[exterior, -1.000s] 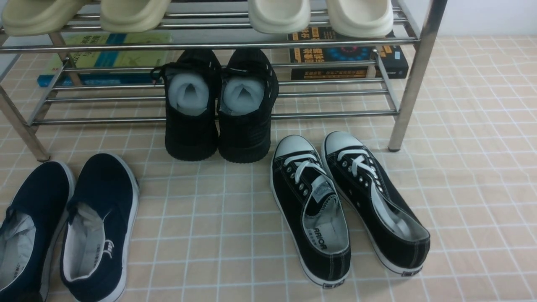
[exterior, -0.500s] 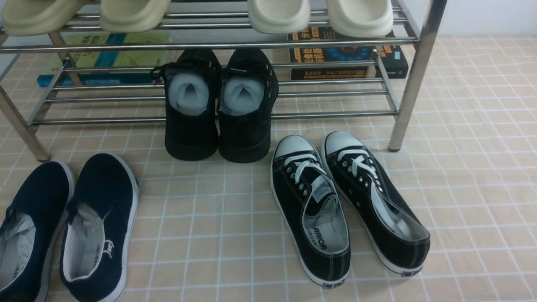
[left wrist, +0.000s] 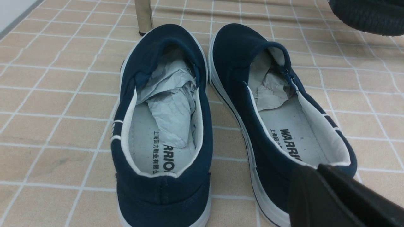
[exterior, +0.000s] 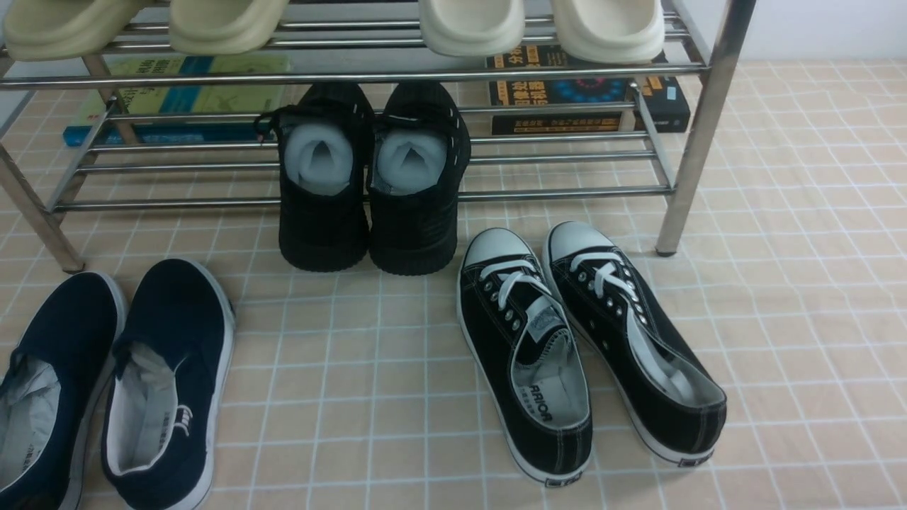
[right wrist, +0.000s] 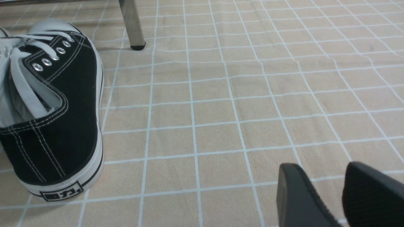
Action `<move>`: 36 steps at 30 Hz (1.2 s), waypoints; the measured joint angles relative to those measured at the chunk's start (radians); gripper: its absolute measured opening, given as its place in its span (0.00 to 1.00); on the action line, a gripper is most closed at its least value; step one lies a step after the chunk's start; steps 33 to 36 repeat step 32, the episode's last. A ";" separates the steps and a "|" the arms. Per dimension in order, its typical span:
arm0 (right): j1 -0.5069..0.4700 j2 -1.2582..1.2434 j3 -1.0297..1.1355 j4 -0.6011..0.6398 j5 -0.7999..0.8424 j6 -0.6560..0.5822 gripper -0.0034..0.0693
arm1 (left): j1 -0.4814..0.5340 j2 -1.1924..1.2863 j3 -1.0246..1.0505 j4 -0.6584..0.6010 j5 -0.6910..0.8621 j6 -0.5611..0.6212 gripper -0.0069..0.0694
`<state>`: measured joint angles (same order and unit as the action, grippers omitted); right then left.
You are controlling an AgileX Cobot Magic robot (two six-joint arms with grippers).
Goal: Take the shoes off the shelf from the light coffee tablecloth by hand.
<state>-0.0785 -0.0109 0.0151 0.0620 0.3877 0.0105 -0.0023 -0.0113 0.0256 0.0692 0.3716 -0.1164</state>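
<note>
The navy-blue slip-on shoes (exterior: 170,354) lie side by side on the light coffee tablecloth (exterior: 779,283) at the front left, in front of the chrome shelf (exterior: 698,134). In the left wrist view both shoes (left wrist: 167,44) show white lining and crumpled paper inside. My left gripper (left wrist: 311,171) is shut and empty, close behind the heel of the shoe nearer the all-black pair. My right gripper (right wrist: 320,170) is open and empty, low over bare cloth beside a black sneaker. Neither gripper shows in the front view.
All-black shoes stuffed with white paper (exterior: 368,184) rest half on the shelf's lower tier. Black lace-up sneakers (exterior: 588,347) lie on the cloth at centre right. Cream slippers (exterior: 468,25) sit on the upper tier. Books (exterior: 588,92) lie under the shelf.
</note>
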 joint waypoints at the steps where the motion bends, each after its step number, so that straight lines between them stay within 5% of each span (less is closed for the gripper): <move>1: 0.000 0.000 0.000 0.000 0.000 0.000 0.38 | 0.000 0.000 0.000 0.000 0.000 0.000 0.16; 36: 0.000 0.000 0.000 0.000 0.000 0.000 0.38 | 0.000 0.000 0.000 0.001 0.004 -0.002 0.20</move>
